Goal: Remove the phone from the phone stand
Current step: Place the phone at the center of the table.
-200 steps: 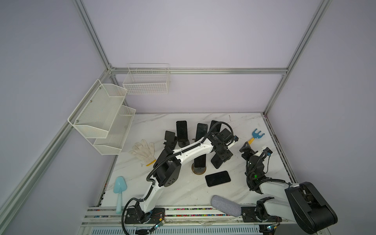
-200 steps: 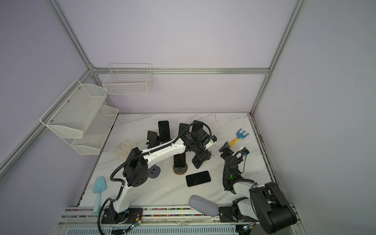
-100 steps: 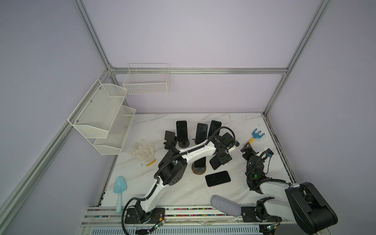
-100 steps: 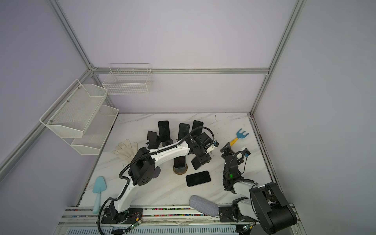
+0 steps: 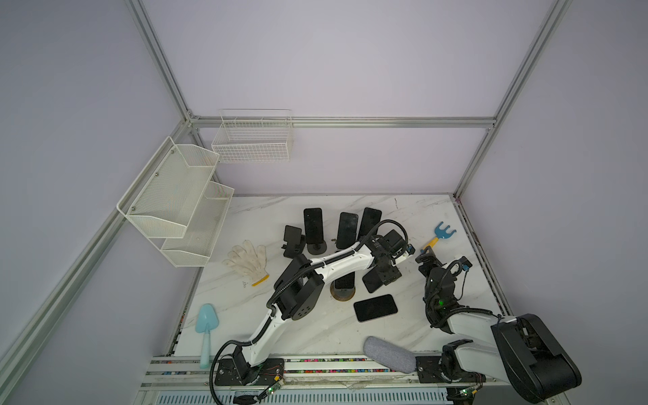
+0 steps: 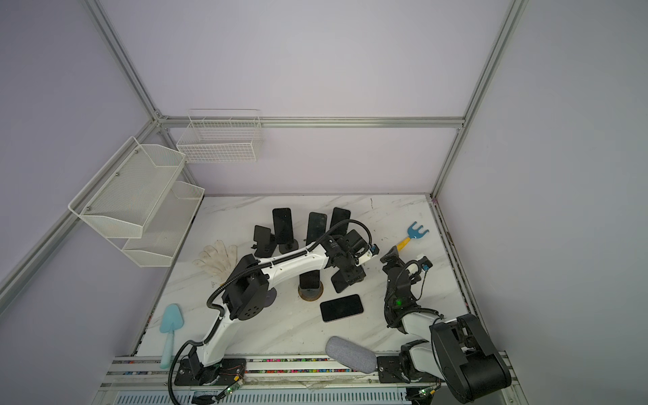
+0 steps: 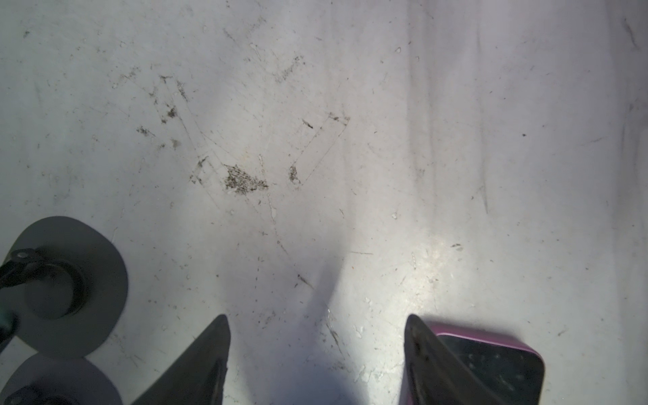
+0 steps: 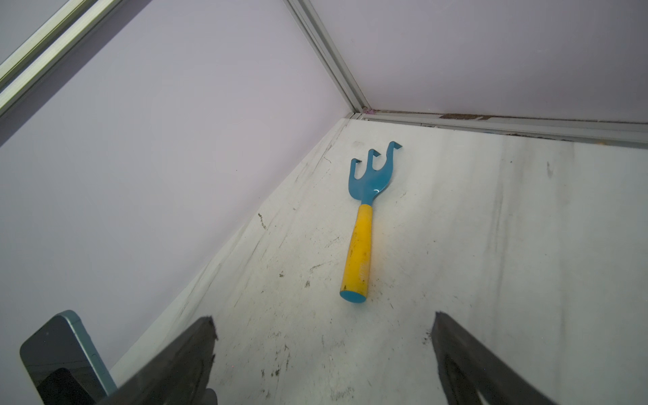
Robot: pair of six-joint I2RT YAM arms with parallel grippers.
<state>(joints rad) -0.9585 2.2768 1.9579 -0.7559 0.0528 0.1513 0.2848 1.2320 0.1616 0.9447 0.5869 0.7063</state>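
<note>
1. The left arm [image 5: 350, 267] has white link shells joined by black joints. Its blocky black elbow housing [image 5: 301, 298] carries a cluster of small round holes.
2. A black ribbed cable hose [image 5: 333, 257] runs along that arm.
3. The right arm [image 5: 471, 321] has a white link, a large rounded black shoulder housing [image 5: 533, 357], thin black cables and a small green light [image 5: 440, 301].
4. A small blue connector [image 5: 465, 268] sits at each wrist.
5. The left tool [image 7: 317, 317] and right tool [image 8: 322, 317] have dark, wedge-shaped fingers [image 8: 182, 361] tapering to narrow tips.
6. The left arm's black base plate [image 5: 242, 371] has thin red wires and a green circuit board [image 5: 275, 387] beside it.
</note>
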